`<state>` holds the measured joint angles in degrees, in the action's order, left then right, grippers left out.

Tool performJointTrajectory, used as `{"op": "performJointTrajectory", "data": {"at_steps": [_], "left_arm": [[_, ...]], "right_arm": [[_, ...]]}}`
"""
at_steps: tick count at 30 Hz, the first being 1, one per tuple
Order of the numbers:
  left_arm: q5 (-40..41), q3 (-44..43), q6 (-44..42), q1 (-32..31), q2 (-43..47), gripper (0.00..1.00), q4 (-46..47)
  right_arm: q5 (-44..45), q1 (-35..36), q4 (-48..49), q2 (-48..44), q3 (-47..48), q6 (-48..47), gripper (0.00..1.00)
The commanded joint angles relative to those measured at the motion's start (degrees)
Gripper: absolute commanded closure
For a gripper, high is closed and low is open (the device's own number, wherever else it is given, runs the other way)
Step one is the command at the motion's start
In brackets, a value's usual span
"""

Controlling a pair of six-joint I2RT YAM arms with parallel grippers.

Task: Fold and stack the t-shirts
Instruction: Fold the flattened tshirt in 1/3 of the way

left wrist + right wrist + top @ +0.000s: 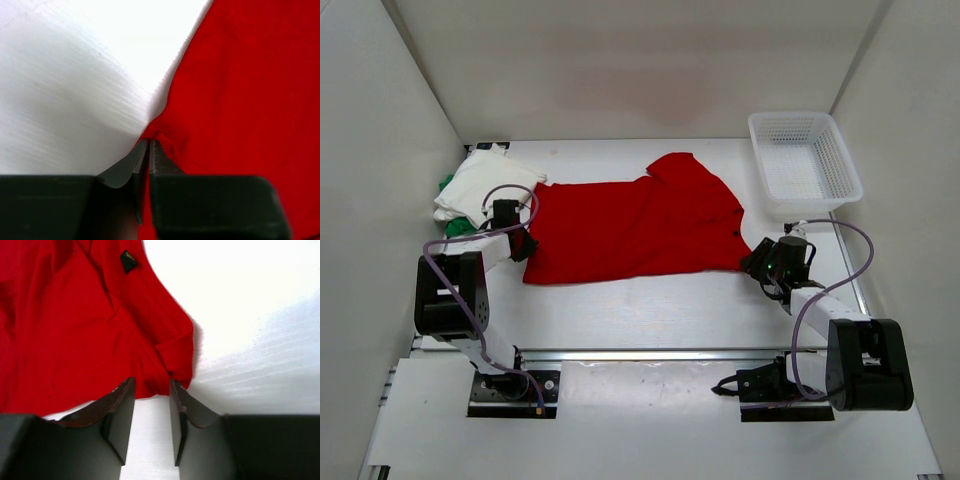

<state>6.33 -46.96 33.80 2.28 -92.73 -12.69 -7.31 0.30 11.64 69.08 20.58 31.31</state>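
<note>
The red t-shirt [630, 230] lies spread flat across the middle of the table, one sleeve pointing to the back. My left gripper [520, 240] sits at its left edge. In the left wrist view the jaws [149, 145] stand almost together with a pinch of the red cloth [240, 90] between them. My right gripper [755, 262] is at the shirt's right edge. Its fingers [151, 385] stand apart over bare table, with the red hem [75, 330] just touching the tips. A folded white t-shirt [485, 180] rests on a green t-shirt [447, 185] at the back left.
A white mesh basket [805, 160] stands at the back right, just beyond the right gripper. White walls close in the table on the left, back and right. A small black label [128, 261] shows on the red cloth.
</note>
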Motion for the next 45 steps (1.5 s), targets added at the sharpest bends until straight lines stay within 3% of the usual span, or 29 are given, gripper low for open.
{"op": "performJointTrajectory", "data": {"at_steps": [1, 3, 5, 15, 24, 27, 29, 31, 32, 35, 36, 40, 45], "left_arm": [[-1.8, -0.2, -0.1, 0.2, -0.4, 0.86, 0.6], [-1.4, -0.4, 0.0, 0.4, -0.3, 0.97, 0.6], [-1.2, -0.3, 0.3, 0.5, 0.2, 1.0, 0.6], [1.1, 1.0, -0.5, 0.6, 3.2, 1.0, -1.4], [0.2, -0.8, 0.1, 4.6, 4.4, 1.0, -2.2], [0.5, -1.6, -0.2, 2.5, 6.8, 0.73, -2.9], [2.0, -1.4, -0.8, -0.6, 9.1, 0.48, -2.2], [2.8, -1.8, -0.3, -4.2, 11.2, 0.43, -1.8], [2.7, -1.6, -0.4, -5.6, 12.3, 0.43, -1.0], [-0.3, -0.1, 0.7, -10.3, 14.2, 0.67, 1.1], [-1.0, 0.6, 1.9, -14.1, 14.2, 0.71, 2.0], [-4.4, 0.4, 5.2, -28.8, 8.0, 0.73, 7.7], [-14.6, 1.9, 10.7, -31.2, -0.8, 0.78, 15.7]], "right_arm": [[1.2, -0.2, 1.5, -1.2, -1.3, -0.6, 0.71], [0.8, -1.4, 1.2, -1.3, -0.8, -0.8, 0.73], [0.8, -1.4, 1.8, -1.5, -0.6, -0.3, 0.72], [-2.2, -4.4, 2.8, 1.5, 3.2, -0.6, 0.69], [-8.9, -3.6, 3.7, 6.6, 6.6, -1.6, 0.73], [-9.6, -4.2, 3.7, 8.5, 6.3, -1.7, 0.72], [-10.5, -4.2, 4.1, 9.1, 6.3, -1.5, 0.72], [-11.1, -3.1, 4.0, 9.4, 6.2, -1.9, 0.73], [-10.6, -2.7, 3.7, 9.3, 6.1, -2.2, 0.73], [-10.0, -1.5, 3.2, 9.5, 5.3, -2.4, 0.76], [-9.7, -1.4, 3.3, 9.5, 5.5, -2.5, 0.8], [-10.0, -2.7, 3.2, 9.7, 5.4, -2.1, 0.92], [-9.7, -3.8, 3.0, 10.0, 6.3, -1.6, 0.99]]}}
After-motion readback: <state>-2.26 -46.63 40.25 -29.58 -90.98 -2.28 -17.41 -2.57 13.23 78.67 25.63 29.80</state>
